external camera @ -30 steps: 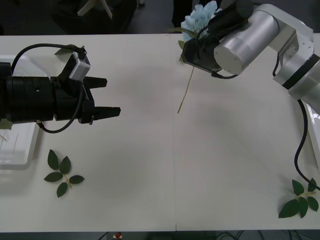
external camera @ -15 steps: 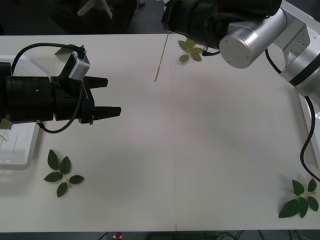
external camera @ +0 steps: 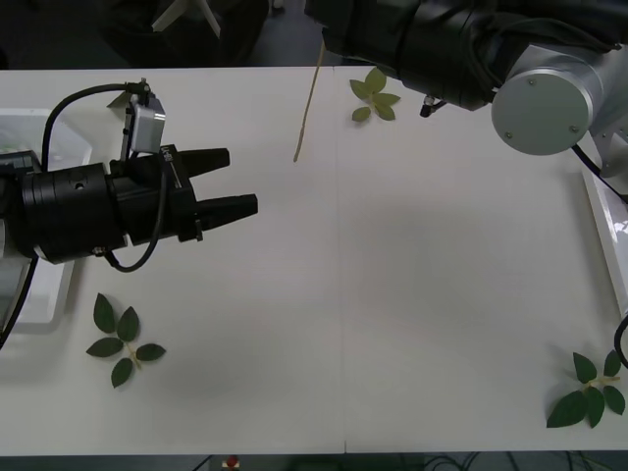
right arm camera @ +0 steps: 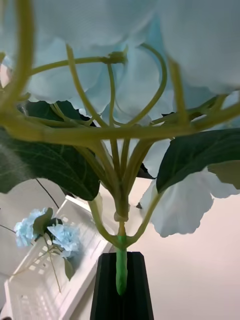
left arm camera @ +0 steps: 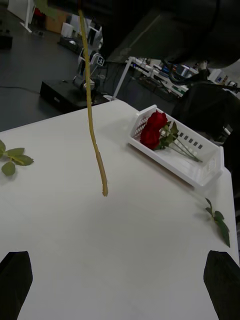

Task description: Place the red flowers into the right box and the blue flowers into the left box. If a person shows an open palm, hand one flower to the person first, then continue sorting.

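My right gripper (right arm camera: pixel 121 262) is shut on the green stem of a blue flower (right arm camera: pixel 125 75), whose pale head and big leaves spread just above the black fingers. In the front view that arm reaches across the table's far edge, and the flower's long stem (external camera: pixel 305 106) hangs down over the table. My left gripper (external camera: pixel 241 180) stands open at mid-left, a little short of the stem's tip (left arm camera: pixel 95 140), with nothing between its fingers. The left box (right arm camera: pixel 47 280) holds two blue flowers (right arm camera: pixel 47 232). The right box (left arm camera: pixel 200 167) holds red flowers (left arm camera: pixel 152 129).
Loose leaf sprigs lie at the front left (external camera: pixel 123 339), the front right (external camera: pixel 589 392) and the far middle (external camera: pixel 373 96). The left box's rim (external camera: pixel 44 304) shows under my left arm, and the right box's edge (external camera: pixel 603 221) at the right border.
My right arm swung left along the far edge, carrying the blue flower up until only its stem shows. My left gripper moved right, toward the hanging stem.
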